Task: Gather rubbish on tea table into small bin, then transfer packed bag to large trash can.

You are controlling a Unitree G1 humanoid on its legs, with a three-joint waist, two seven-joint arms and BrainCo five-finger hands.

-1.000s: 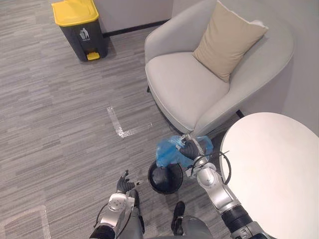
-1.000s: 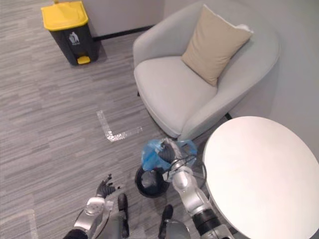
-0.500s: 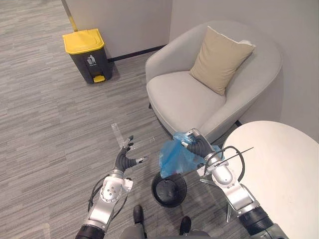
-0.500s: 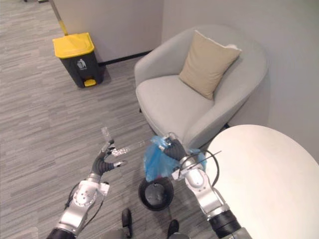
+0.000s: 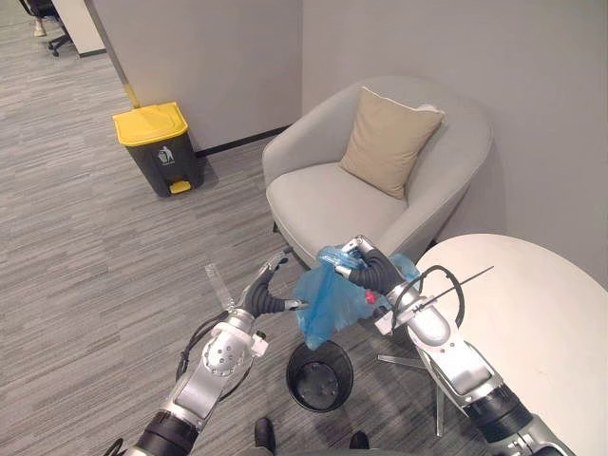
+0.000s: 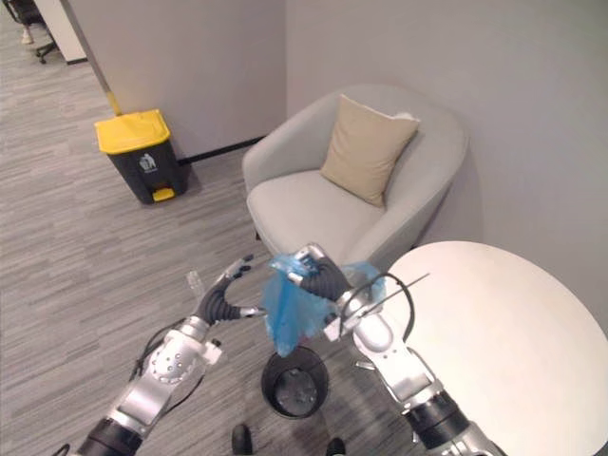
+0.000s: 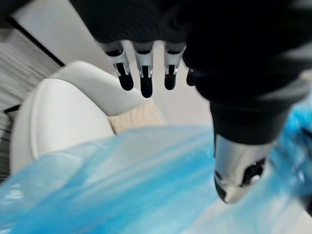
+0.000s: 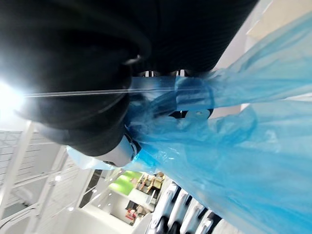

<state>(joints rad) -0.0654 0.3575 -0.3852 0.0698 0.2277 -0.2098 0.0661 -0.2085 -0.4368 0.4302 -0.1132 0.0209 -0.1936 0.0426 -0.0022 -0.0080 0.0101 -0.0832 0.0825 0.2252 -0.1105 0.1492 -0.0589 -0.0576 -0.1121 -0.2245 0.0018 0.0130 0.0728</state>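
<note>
The right arm [image 5: 454, 364] extends from the lower right with the forearm raised, and the right hand [image 5: 372, 273] has its fingers curled tight round the gathered top of the blue bag [image 5: 321, 302]. The left arm [image 5: 211, 363] extends from the lower left; the left hand [image 5: 260, 298] has straight fingers, thumb apart, tips pointing at the bag's side
</note>
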